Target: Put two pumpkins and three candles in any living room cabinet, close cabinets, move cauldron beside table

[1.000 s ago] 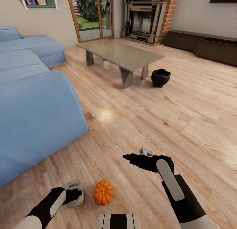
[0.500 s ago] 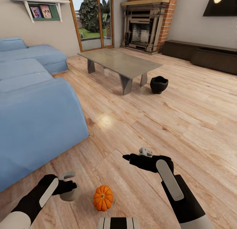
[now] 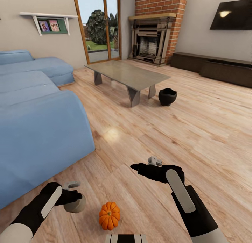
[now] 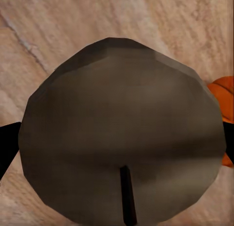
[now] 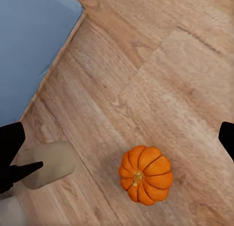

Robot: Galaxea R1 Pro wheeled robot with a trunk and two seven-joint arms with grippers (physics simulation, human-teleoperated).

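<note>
Candle (image 3: 75, 204), grey-beige and stubby, is clamped in the left gripper (image 3: 71, 197) low at the left of the head view, raised off the floor (image 3: 196, 131). The left wrist view looks straight at its round end, wick (image 4: 126, 194) showing, with black fingertips (image 4: 7, 148) at either side. In the right wrist view it appears tilted, held beside the sofa's edge.

Just beside it, a pumpkin (image 3: 109, 215) sits on the wooden floor, stem up, a little apart from the candle; its orange edge also peeks in past the candle in the left wrist view.

The right gripper (image 3: 145, 164) hangs above the floor beyond the pumpkin, holding nothing; its fingertips stand far apart at the two edges of the right wrist view, with the pumpkin between them below.

A blue sofa (image 3: 38, 120) runs along the left. Farther off stands the table (image 3: 127, 74), with the black cauldron (image 3: 167, 96) on the floor just beside its near right leg. The dark cabinet (image 3: 213, 67) lines the far right wall under a TV (image 3: 231, 14), next to a brick fireplace (image 3: 150, 40).
</note>
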